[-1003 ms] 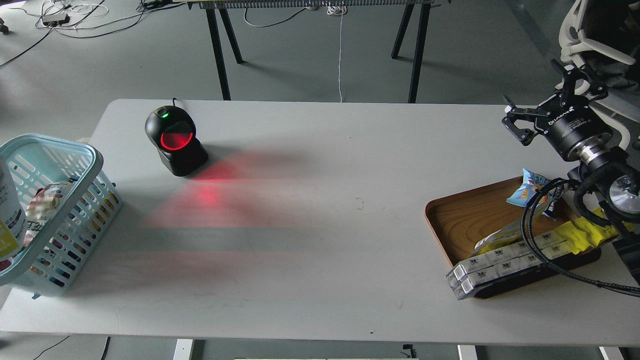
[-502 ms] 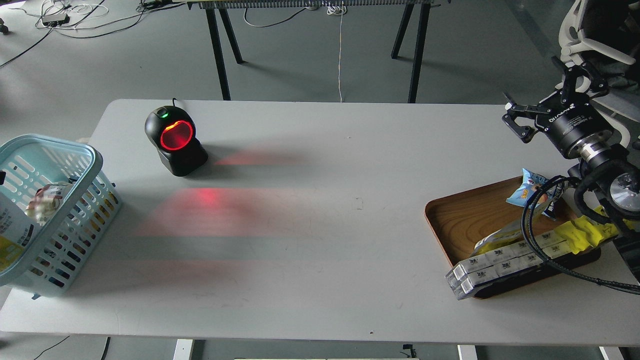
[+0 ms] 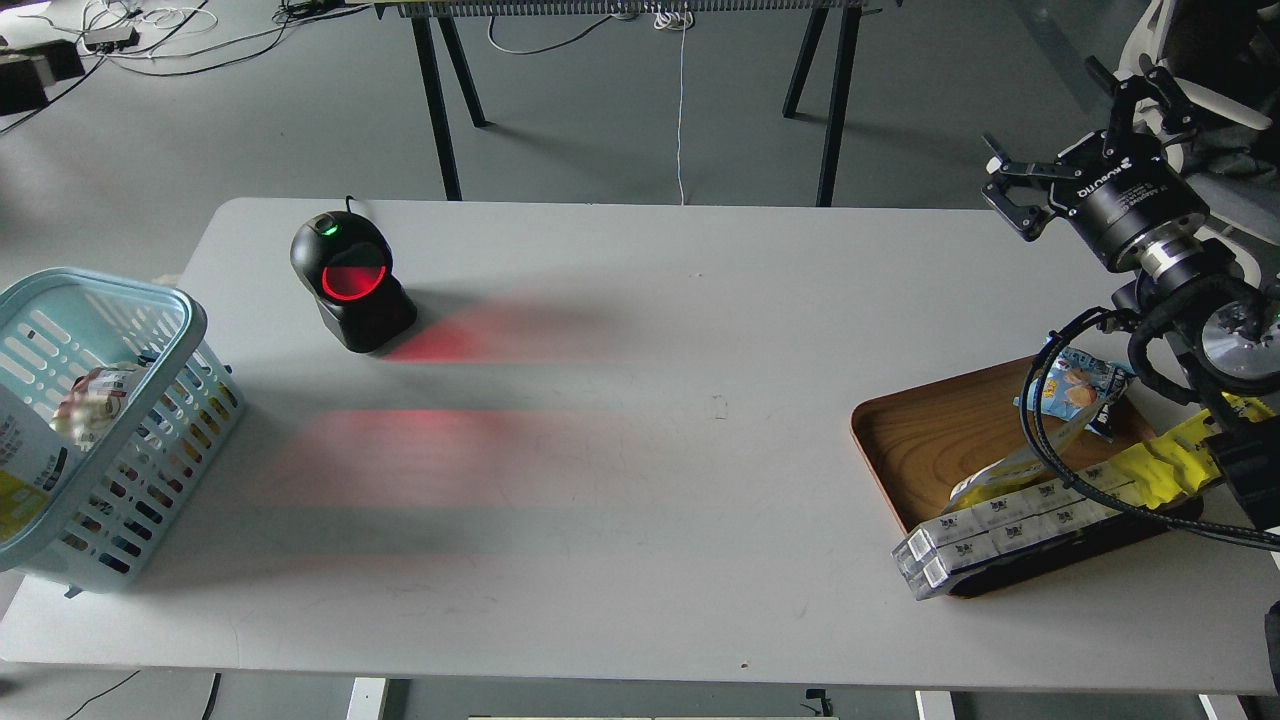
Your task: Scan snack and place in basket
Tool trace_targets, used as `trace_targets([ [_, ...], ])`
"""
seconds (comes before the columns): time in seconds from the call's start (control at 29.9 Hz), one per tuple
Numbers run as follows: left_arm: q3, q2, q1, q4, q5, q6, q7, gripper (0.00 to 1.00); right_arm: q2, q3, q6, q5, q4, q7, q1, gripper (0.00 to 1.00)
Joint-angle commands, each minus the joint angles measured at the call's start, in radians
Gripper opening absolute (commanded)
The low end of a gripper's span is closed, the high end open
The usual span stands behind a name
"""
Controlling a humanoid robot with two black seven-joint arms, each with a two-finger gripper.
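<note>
— Two things have shifted in the last second. The snack (image 3: 22, 468) was standing high over the basket (image 3: 120, 287); now it has sunk down inside, leaning at the near-left wall, half cut off by the edge of the view.

— Is anything still holding it?

— No left gripper shows at all, so I can't say whether it has let go. The pouch looks settled beside another packet already in there.

— And the other arm?

— The right gripper (image 3: 1065, 140) has lifted and moved slightly left and away, towards the far edge of the table (image 3: 640, 300). Its fingers (image 3: 1008, 190) are spread wide with nothing between them.

— Where is the snack from those fingers?

— Right across the table, far to their left and nearer me. The scanner (image 3: 352, 282) sits between the two, well left of the fingers, its ring glowing red and throwing red bands on the tabletop.

— So the job's done?

— For this pouch I'd judge so: it lies in the basket, so the placing looks finished. Whether the scan registered, I can't tell.

— What lies under the fingers?

— Just below them and nearer me is the tray (image 3: 920, 430), with the blue packet (image 3: 1078, 385), the yellow strip (image 3: 1160, 465) and the white boxes (image 3: 1000, 525) still on it, partly behind the arm's cable. The spread fingers, I'd guess, are ready for the next item.
</note>
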Motion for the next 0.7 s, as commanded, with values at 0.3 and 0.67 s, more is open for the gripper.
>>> trace_targets([
  [0.3, -0.024, -0.583, 0.003, 0.363, -0.891, 0.155, 0.005, 0.99, -0.043, -0.052, -0.040, -0.003, 0.002, 0.002, 0.061, 0.99],
  [0.67, -0.047, -0.764, 0.066, 0.509, -1.419, 0.059, -0.006, 0.99, -0.124, -0.098, -0.038, 0.000, 0.033, 0.004, 0.022, 0.99],
])
